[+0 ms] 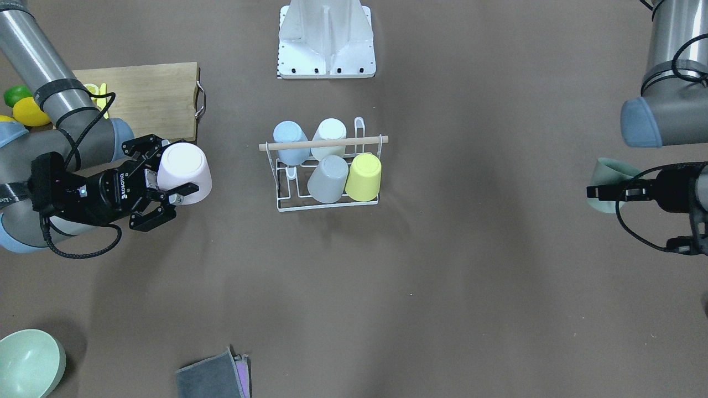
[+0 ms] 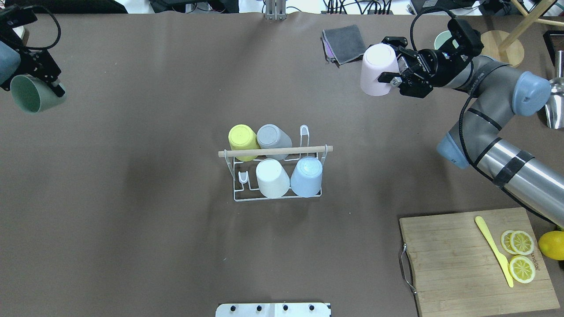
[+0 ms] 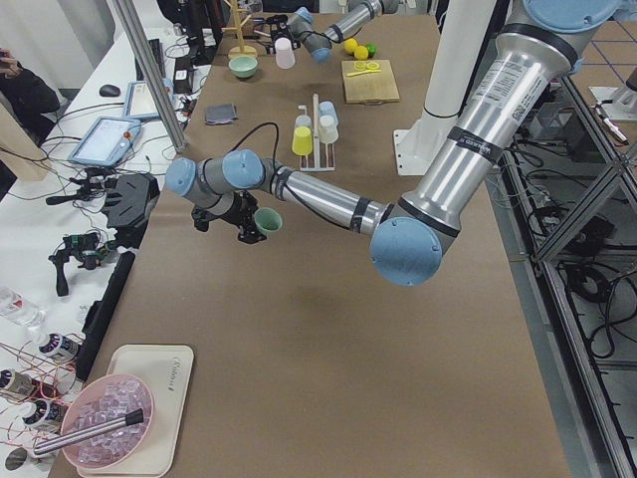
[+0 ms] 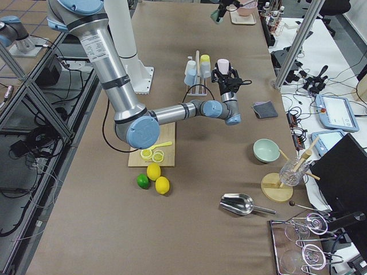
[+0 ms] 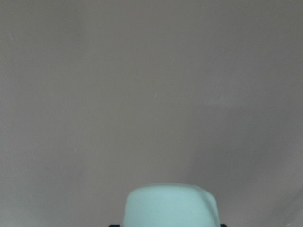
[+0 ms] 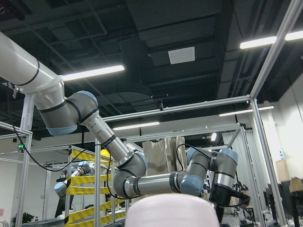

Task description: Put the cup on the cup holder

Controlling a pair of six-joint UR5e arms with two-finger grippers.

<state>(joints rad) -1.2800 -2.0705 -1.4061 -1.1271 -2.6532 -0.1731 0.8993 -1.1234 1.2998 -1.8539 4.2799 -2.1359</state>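
Right gripper [image 2: 389, 60] pinches the pink cup [image 2: 375, 72] across its sides and holds it in the air near the far edge, toward the right far corner. The wrist view looks at the ceiling, so the hand is tipped upward. The closed base is up, the mouth down.

Left gripper [image 2: 52, 84] is clamped across the sides of a green cup [image 2: 31, 94], at the left edge, far side, mouth facing sideways.

The rack [image 2: 276, 199] stands mid-worktop, well apart from both arms. It carries four upturned cups: yellow [image 2: 242, 140], grey [image 2: 273, 137], white [image 2: 272, 177], blue [image 2: 306, 176]. Two prongs are free, one [image 2: 304, 131] just beside the grey cup, one [image 2: 243, 177] just beside the white cup.

Likely risks:
- The wooden rod [image 2: 275, 151] spans the top, so a straight drop could clip it.
- Free prongs sit tight against neighbours — a cup coming in off-centre may knock one off.
- The wire rack looks light; a sideways push could slide or tip it.
- The side pinch might slip while the green cup is turned mouth-down.
- Both arms are loaded, so they could clash if they reach the rack together.
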